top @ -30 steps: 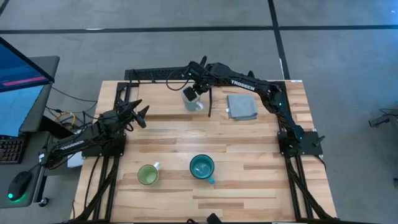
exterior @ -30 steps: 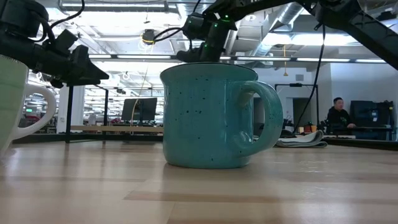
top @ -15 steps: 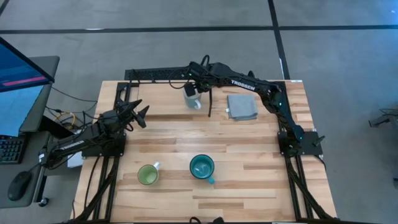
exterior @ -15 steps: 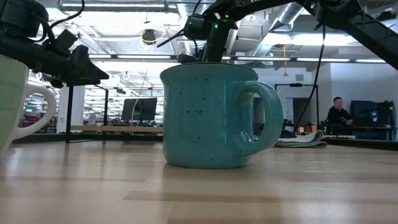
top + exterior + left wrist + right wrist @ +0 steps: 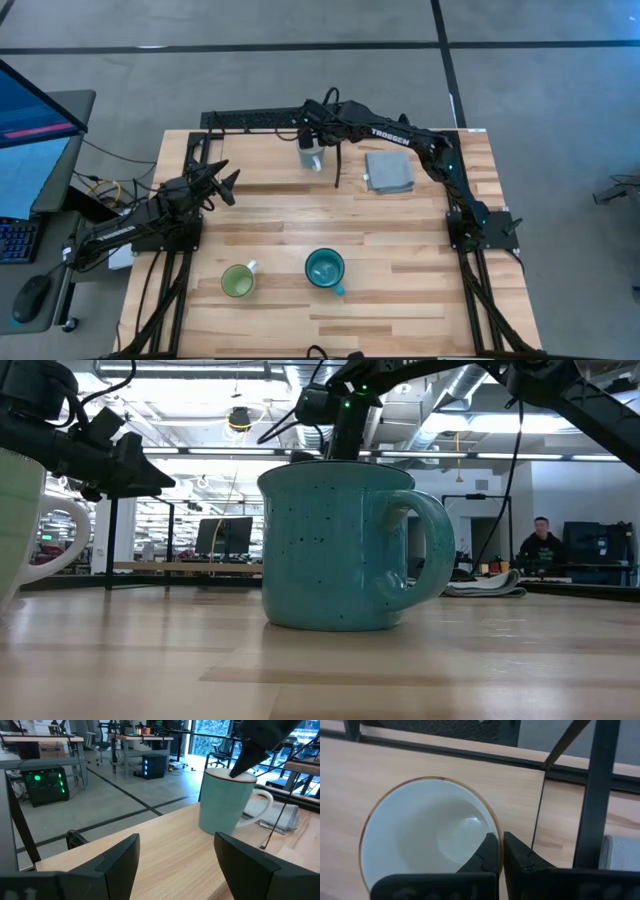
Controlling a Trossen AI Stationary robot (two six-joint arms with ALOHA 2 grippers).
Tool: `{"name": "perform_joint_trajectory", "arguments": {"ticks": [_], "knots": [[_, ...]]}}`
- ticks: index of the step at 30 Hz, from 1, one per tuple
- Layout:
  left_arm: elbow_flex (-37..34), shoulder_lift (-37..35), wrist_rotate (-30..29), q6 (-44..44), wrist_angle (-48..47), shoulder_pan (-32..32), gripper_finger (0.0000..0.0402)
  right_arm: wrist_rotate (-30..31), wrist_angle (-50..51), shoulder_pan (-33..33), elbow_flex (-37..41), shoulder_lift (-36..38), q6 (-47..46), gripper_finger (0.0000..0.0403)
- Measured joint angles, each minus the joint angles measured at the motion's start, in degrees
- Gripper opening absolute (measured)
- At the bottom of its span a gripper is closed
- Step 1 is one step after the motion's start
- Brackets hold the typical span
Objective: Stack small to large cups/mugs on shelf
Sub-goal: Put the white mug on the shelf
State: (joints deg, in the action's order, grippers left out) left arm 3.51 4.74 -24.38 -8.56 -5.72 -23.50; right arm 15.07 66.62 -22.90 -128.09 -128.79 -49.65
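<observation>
Your table (image 5: 420,300) was the biggest thing there, and the shelf (image 5: 260,150) sat along its far side, a low light-wood board with black posts. A grey folded cloth (image 5: 389,170) lay on the table just beside the shelf's right end.

The teal blue mug (image 5: 325,268) stood on the table well in front of the shelf, open side up, near the front edge. The light green mug (image 5: 237,281) stood near it, a bit closer to your left arm. Both were well apart from the shelf.

The small pale blue-green mug (image 5: 311,157) stood upright on the shelf, near its right end, close to one thin black post.

Your right claw (image 5: 500,847) was right at the pale blue-green mug. Its two fingers (image 5: 490,851) were pinched close together on the rim, one inside the cup and one outside. So it was clamped on the pale blue-green mug. In the left wrist view you could see the dark claw tip touching the top edge of that mug (image 5: 225,802).

Your left claw (image 5: 222,180) hung over the table by the shelf's left end, well apart from every mug. Its fingers (image 5: 117,857) were spread wide and held nothing.
</observation>
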Motion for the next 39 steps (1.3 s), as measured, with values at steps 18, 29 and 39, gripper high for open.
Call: {"name": "perform_joint_trajectory", "arguments": {"ticks": [18, 29, 39], "knots": [[0.00, 0.01, 0.00, -0.38, 0.00, 0.00, 0.0247, 2.08, -0.21, 0.38, 0.02, -0.04, -6.56, 0.0017], [0.00, -0.01, 0.00, -1.69, -0.01, -0.01, 0.0247, 1.64, -0.30, 0.69, 0.02, -0.04, -6.97, 0.0068], [0.02, 0.01, 0.57, -1.77, -0.02, -0.01, 0.0247, 1.60, -0.28, 1.18, 0.02, -0.04, -6.97, 0.0096]]}}
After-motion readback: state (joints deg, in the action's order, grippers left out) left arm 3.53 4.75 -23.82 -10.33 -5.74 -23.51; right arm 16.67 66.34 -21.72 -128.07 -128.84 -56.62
